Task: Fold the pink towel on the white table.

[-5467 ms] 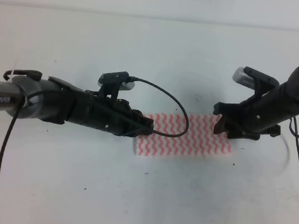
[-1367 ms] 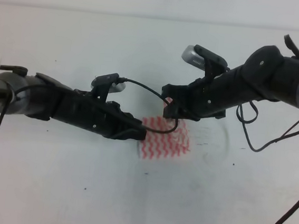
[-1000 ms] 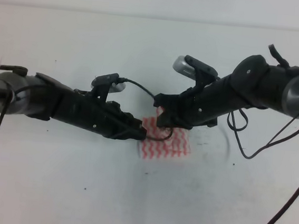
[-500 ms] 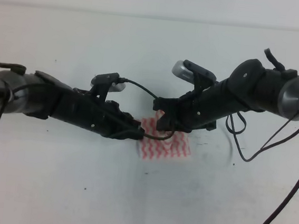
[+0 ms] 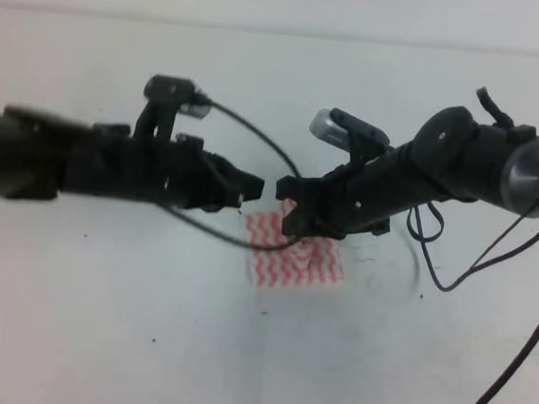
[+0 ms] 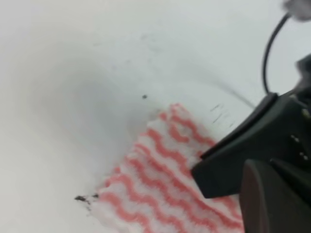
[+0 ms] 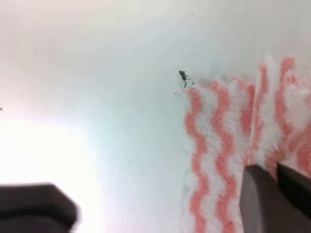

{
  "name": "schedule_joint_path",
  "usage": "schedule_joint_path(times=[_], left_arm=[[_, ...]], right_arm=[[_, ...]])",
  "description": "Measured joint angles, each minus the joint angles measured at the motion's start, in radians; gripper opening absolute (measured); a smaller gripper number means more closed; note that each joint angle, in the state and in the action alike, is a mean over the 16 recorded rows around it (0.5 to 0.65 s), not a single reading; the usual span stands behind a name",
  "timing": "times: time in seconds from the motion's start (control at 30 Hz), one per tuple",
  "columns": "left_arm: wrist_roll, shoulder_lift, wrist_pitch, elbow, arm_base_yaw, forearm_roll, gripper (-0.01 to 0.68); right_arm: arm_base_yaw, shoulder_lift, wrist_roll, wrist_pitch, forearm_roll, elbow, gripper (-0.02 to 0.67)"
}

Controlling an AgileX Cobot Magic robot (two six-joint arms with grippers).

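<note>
Right gripper (image 5: 290, 215) sits over the pink towel (image 5: 295, 258); I read its jaws as clamped on the upper layer's edge.
Left gripper (image 5: 249, 187) hangs just up-left of the cloth, clear of it; I cannot tell its opening; the towel lies folded beneath on the white table (image 5: 255, 353).

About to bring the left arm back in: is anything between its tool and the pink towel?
Only its own black cable, sagging across the gap from the left tool to the pink towel, beside the right tool.
</note>
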Motion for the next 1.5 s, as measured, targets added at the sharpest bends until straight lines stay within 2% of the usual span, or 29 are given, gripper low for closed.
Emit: schedule_joint_path(times=[0.23, 0.4, 0.8, 1.5], left_arm=[[0.286, 0.031, 0.051, 0.097, 0.001, -0.227, -0.006], [0.388, 0.091, 0.098, 0.109, 0.001, -0.278, -0.006], [0.361, 0.180, 0.122, 0.064, 0.001, -0.278, -0.006], [0.352, 0.192, 0.138, 0.062, 0.001, -0.287, -0.005]], right_arm=[[0.000, 0.001, 0.000, 0.002, -0.001, 0.001, -0.014], [0.000, 0.000, 0.001, 0.004, 0.001, 0.001, -0.012], [0.002, 0.001, 0.001, 0.024, 0.024, -0.015, -0.013], [0.027, 0.038, 0.008, 0.026, 0.012, -0.060, -0.014]])
